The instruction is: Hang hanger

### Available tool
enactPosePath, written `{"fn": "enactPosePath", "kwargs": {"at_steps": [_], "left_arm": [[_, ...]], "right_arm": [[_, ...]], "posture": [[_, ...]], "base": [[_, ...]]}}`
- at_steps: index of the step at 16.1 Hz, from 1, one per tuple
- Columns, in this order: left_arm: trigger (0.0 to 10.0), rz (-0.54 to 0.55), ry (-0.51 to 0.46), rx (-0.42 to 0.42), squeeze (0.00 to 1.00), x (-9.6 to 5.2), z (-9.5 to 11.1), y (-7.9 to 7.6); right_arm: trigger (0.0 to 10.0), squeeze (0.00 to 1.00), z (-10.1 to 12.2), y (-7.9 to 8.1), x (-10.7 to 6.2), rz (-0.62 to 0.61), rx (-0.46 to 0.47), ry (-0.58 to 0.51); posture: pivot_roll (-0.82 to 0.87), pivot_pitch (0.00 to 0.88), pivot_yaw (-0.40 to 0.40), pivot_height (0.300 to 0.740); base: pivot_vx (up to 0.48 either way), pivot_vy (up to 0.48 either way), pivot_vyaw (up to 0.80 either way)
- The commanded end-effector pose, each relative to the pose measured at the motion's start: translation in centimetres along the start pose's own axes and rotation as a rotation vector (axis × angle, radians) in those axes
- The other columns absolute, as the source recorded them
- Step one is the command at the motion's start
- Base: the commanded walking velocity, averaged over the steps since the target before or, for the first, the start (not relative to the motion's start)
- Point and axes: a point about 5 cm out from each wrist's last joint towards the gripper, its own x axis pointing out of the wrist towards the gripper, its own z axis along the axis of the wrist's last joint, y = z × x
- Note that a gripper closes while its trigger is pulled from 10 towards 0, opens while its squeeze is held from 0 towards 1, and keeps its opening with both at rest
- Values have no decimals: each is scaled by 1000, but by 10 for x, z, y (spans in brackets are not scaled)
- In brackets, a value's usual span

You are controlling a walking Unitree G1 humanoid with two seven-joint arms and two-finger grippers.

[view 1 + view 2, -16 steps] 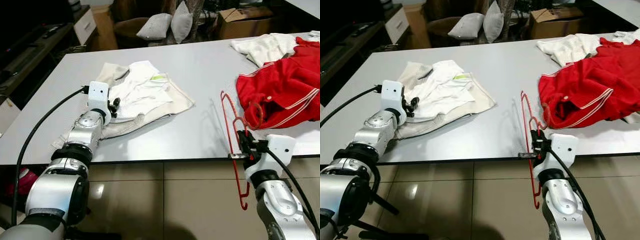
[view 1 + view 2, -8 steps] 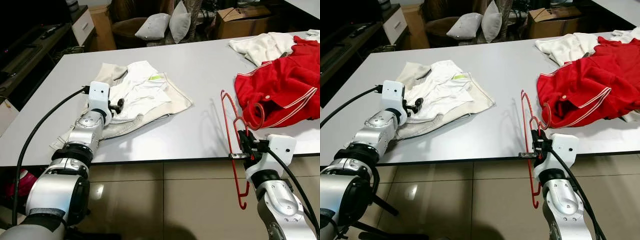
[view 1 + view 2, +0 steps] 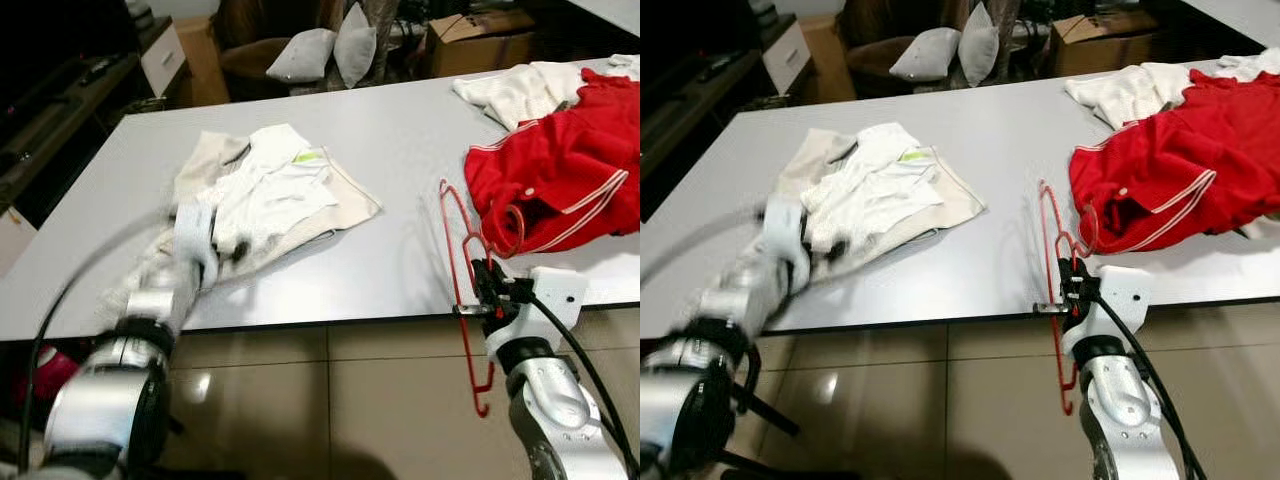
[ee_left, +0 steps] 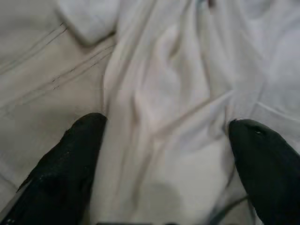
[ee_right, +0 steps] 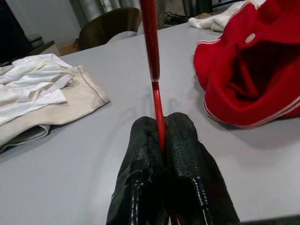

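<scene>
Red hanger (image 3: 462, 262) pinched in right hand (image 3: 488, 290) beside red garment (image 3: 560, 170) (left hand (image 4: 164, 154) spread over white clothes (image 3: 270, 190)).

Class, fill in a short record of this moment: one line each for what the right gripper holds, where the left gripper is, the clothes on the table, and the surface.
Right gripper: shut on the red hanger, held upright at the table's near edge
Left gripper: fingers open over the white garment
Other clothes: red garment beside the hanger; beige garment under the white one
Surface: grey table
</scene>
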Motion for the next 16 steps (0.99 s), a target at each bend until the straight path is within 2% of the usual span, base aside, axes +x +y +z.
{"fn": "enactPosePath", "kwargs": {"at_steps": [1, 5, 6, 7, 8, 13, 16], "left_arm": [[10000, 25, -24, -13, 0, -2, 7, 9], [10000, -2, -26, -13, 0, -4, 5, 11], [8118, -7, -28, -17, 0, -4, 4, 11], [5137, -13, -31, -21, 0, -4, 4, 11], [0, -24, -34, -26, 0, -5, 2, 10], [0, -37, -28, -21, 0, -5, -9, 5], [0, -61, -58, -36, 0, -6, -9, 2]], "right_arm": [[10000, 0, -7, 3, 1, 22, 8, 41], [10000, 0, -4, 5, 9, 45, -1, 25], [10000, 0, -4, 5, 10, 46, -1, 24], [10000, 0, -4, 5, 11, 48, -2, 23], [10000, 0, -4, 6, 13, 55, -3, 20], [10000, 0, -2, 4, 23, 73, -18, 8], [10000, 0, -7, 5, 22, 83, -28, 25]], "posture": [[-71, 0, 162, 740], [-67, 0, 144, 740], [-67, 0, 143, 740], [-66, 0, 138, 740], [-64, 0, 130, 740], [-64, 0, 113, 740], [-59, 0, 104, 740]], "base": [[0, 0, 0], [0, 0, 0], [0, 0, 0], [0, 0, 0], [0, 0, 0], [0, 0, 0], [0, 0, 0]]}}
